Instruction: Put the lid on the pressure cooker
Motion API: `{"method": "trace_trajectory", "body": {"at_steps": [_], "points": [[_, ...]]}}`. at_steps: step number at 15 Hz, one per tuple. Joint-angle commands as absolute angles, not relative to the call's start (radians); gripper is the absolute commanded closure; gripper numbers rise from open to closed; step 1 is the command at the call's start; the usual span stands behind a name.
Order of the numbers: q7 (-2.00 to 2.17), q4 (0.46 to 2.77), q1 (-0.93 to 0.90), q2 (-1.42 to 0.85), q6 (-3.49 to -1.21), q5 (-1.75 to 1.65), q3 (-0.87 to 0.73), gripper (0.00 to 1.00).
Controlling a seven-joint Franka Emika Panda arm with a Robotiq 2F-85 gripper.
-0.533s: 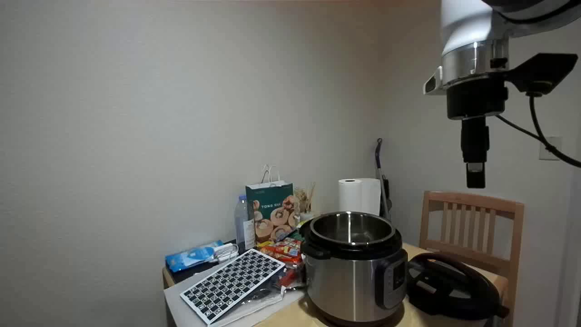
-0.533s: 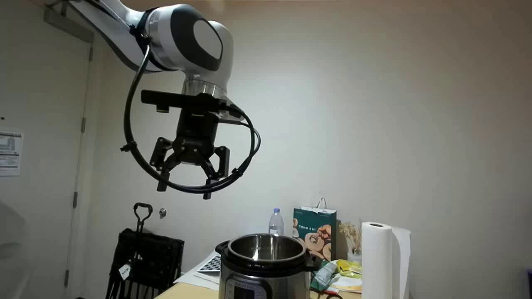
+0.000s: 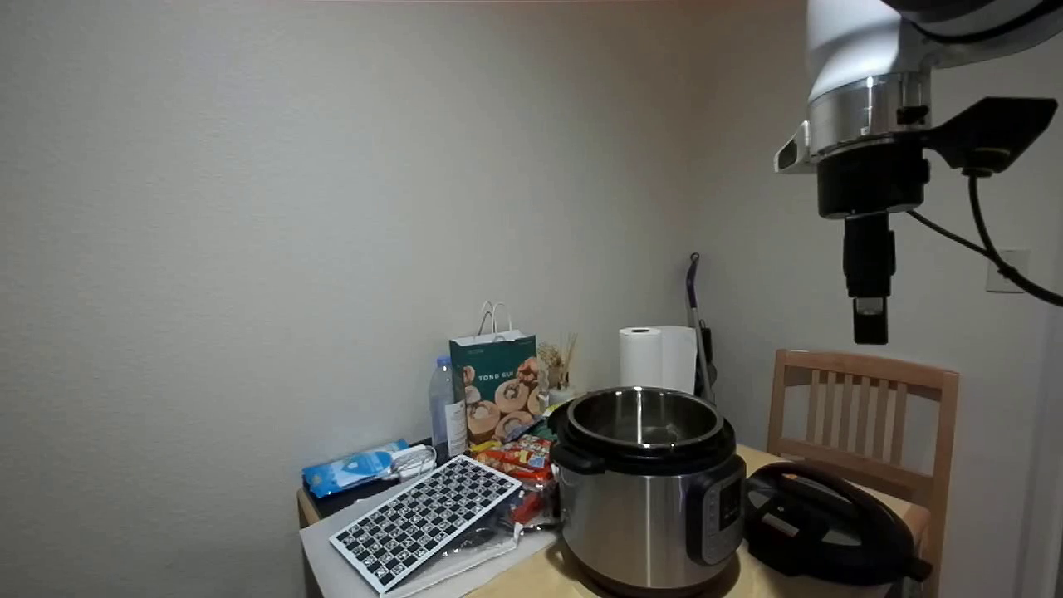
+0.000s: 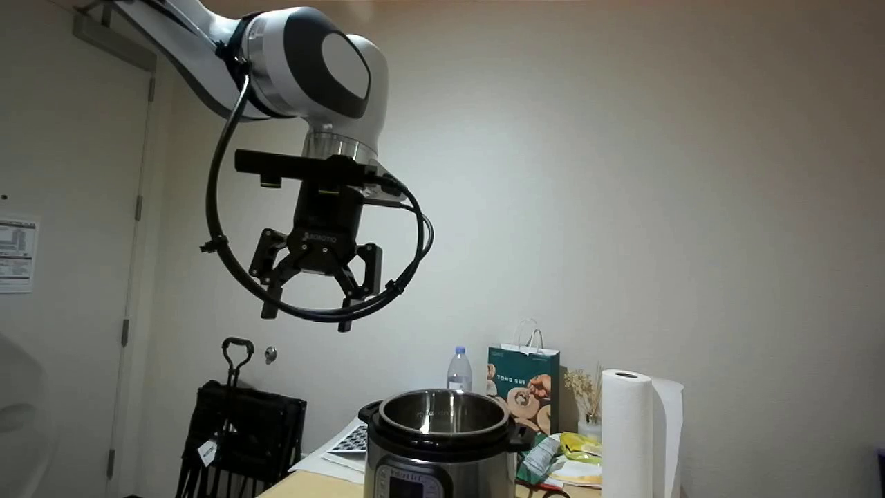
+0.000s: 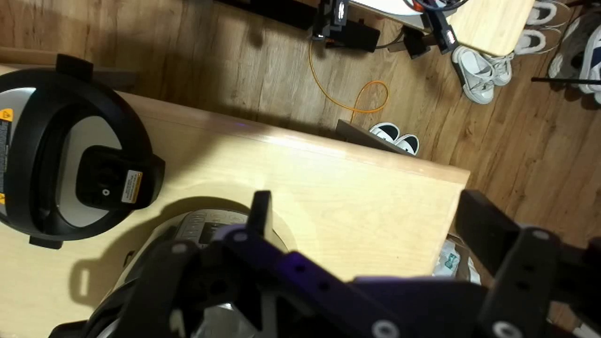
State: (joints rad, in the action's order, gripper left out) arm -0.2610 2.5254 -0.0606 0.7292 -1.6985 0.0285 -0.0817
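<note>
Pincer (image 4: 307, 319) is spread, nothing gripped; no change has just been seen, so the pressure-cooker lid (image 5: 80, 152) awaits grasping.

wall (image 4: 622, 207) is unevenly lit | paper (image 4: 17, 252) is posted on door (image 4: 76, 173) | door is shadowed low down | chair (image 3: 864, 367) is partly hidden by table (image 5: 357, 206) | floor (image 5: 263, 84) is laid in wood-toned planks

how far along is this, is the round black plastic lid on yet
Nothing looks done: the cylindrical silver steel cooker is uncovered, and the round black plastic lid lies beside it. Nothing is in hand: the black two-fingered pincer hangs open and empty. Remaining: grip, lift and seat the lid over that open top.
</note>
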Motion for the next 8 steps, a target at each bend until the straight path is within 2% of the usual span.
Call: {"method": "trace_trajectory", "body": {"at_steps": [1,8], "points": [[-0.304,2.513,-0.063,0.705,-1.692,0.018,-0.097,0.00],[-0.617,2.449,0.026,0.494,-1.638,-0.238,-0.306,0.00]]}}
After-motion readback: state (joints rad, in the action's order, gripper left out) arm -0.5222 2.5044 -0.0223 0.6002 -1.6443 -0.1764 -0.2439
